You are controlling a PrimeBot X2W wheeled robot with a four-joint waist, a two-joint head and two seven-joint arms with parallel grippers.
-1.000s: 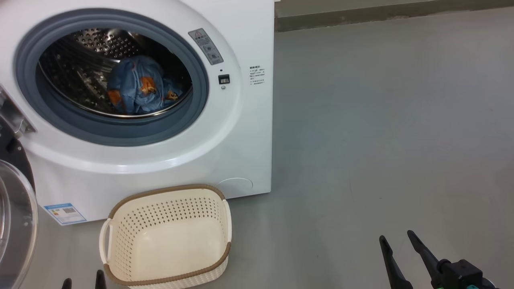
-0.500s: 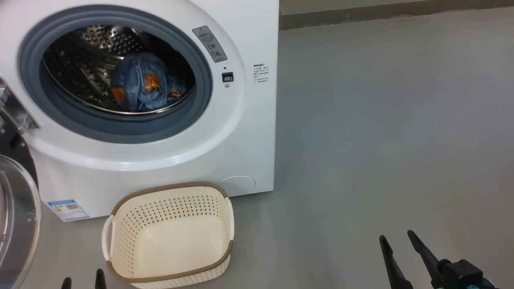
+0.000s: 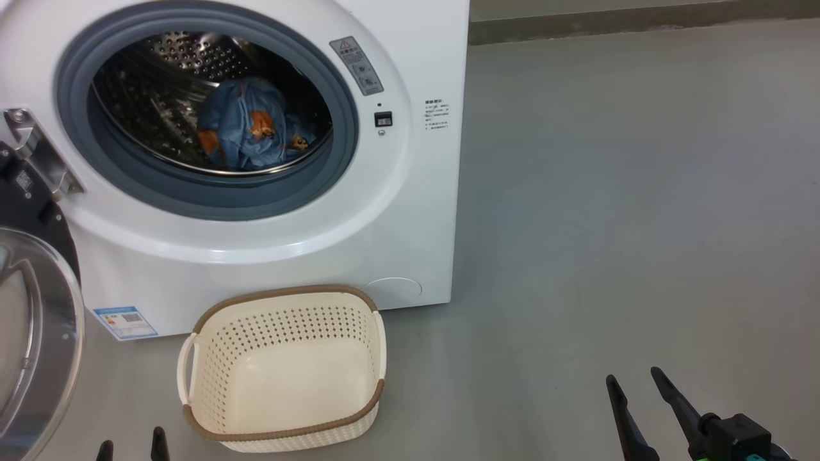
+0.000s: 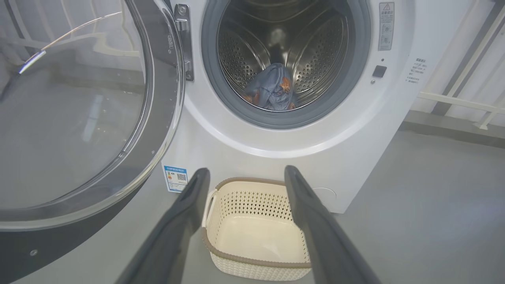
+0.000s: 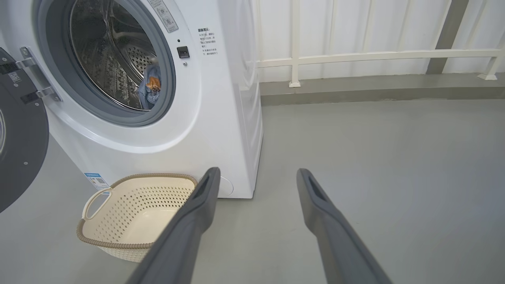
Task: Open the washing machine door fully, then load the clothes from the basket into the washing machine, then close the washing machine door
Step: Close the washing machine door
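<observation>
The white washing machine (image 3: 410,211) stands with its round door (image 3: 38,320) swung wide to the left on a metal hinge (image 3: 38,153). Light blue clothes (image 3: 246,131) with orange bears lie in the steel drum; the left wrist view shows these clothes (image 4: 272,88) too. The cream basket (image 3: 282,422) sits on the floor before the machine, with nothing in it. My left gripper (image 3: 131,445) is open, its tips at the bottom edge left of the basket. My right gripper (image 3: 634,384) is open over bare floor, well right of the basket. The door (image 4: 79,118) looms at the left wrist view's left.
Grey floor (image 3: 608,211) stretches right of the machine to a low kerb (image 3: 640,22). A white railing (image 5: 375,57) runs behind it. A blue energy label (image 3: 125,322) sits on the machine's lower left front.
The whole head view has shifted rightward, so the camera has turned left. Both grippers keep their place in the picture and stay open. Clothes and basket lie as before.
</observation>
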